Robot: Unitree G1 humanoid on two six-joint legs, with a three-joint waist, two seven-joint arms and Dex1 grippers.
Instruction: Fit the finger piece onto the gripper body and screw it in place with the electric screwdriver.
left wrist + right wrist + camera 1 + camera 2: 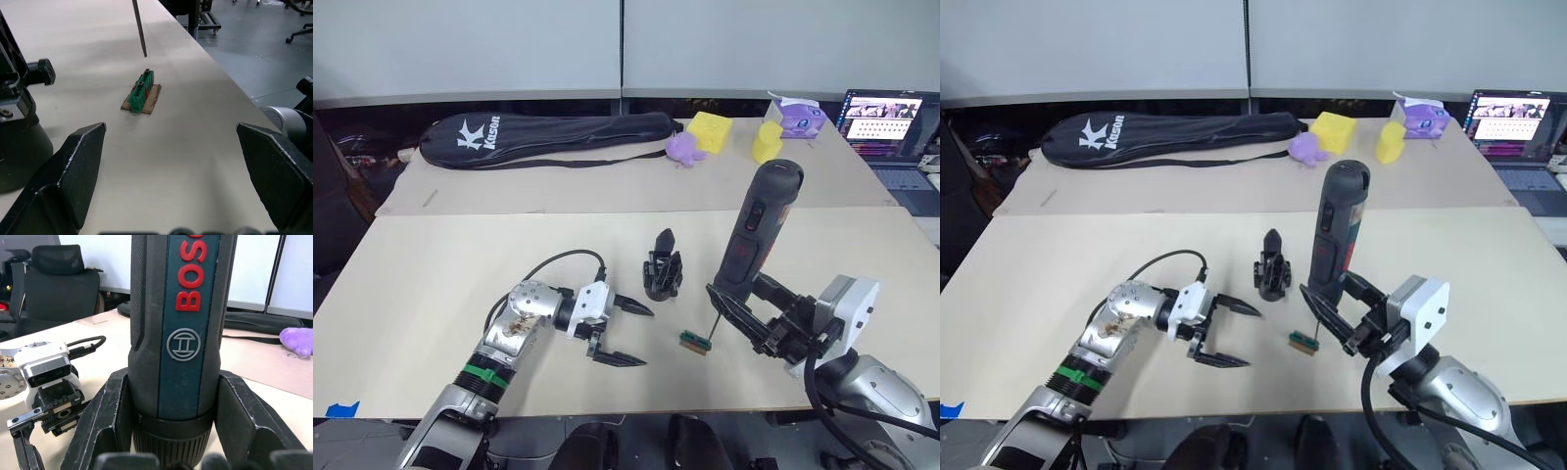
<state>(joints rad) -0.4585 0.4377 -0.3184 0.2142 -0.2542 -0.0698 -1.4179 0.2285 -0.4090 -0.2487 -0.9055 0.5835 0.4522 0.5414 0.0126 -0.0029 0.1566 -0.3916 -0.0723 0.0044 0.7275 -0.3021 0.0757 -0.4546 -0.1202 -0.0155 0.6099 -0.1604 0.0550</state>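
Closest to me, my right gripper (744,311) pinches the screwdriver (756,230) near its lower end, both fingers (105,416) pressed against its barrel, and holds it upright above the table (440,264) with the bit pointing down. Its tip hangs just above the small green piece (694,341). My left gripper (625,333) lies low over the table beside that piece, fingers (73,171) spread wide and empty. Just beyond them stands the gripper body (662,267), its one finger pointing up. Further back lie a racket bag (548,137), yellow sponges (709,130) and a laptop (881,122).
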